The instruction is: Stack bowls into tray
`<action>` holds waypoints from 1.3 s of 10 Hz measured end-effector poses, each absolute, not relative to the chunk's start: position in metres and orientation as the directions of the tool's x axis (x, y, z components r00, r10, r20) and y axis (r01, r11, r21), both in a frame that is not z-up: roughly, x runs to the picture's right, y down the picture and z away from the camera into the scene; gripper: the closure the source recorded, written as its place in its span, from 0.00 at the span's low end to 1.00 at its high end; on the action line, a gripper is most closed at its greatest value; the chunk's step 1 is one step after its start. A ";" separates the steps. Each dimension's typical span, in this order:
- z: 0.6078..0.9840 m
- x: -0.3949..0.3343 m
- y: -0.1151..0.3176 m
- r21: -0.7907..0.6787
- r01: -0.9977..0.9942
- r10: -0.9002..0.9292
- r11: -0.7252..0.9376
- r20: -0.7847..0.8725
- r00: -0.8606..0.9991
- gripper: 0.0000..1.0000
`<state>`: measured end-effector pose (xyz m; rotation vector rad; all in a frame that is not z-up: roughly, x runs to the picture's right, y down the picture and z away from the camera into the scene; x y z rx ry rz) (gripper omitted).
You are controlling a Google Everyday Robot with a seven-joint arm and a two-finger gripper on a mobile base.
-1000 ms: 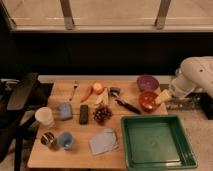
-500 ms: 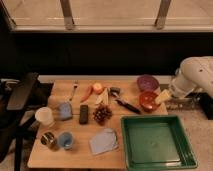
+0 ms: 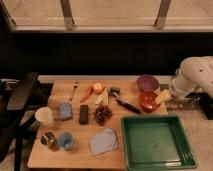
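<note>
Lying lengthwise left-to-right, tray (image 3: 157, 143); tool (image 3: 164, 96) sits beside red-orange bowl (image 3: 148, 100)

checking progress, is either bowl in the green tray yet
No, the red bowl and purple bowl both sit on the table beyond the tray, with the gripper beside the red one.

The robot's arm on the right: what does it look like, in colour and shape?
The arm is built of bulky, rounded, off-white shells, smooth like moulded plastic, with darker parts underneath. Its gripper, at the right edge of the table beside the red-orange bowl, looks off-white too. No cables can be made out, only small dark dots on the upper shell.
</note>
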<state>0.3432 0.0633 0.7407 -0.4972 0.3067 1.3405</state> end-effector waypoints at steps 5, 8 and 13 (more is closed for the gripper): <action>0.741 0.343 0.063 -0.166 -0.975 0.848 0.148 -0.486 0.212 0.20; 0.740 0.344 0.057 -0.165 -0.976 0.852 0.144 -0.481 0.207 0.20; 0.800 0.335 0.024 -0.062 -0.994 0.889 0.089 -0.446 0.108 0.20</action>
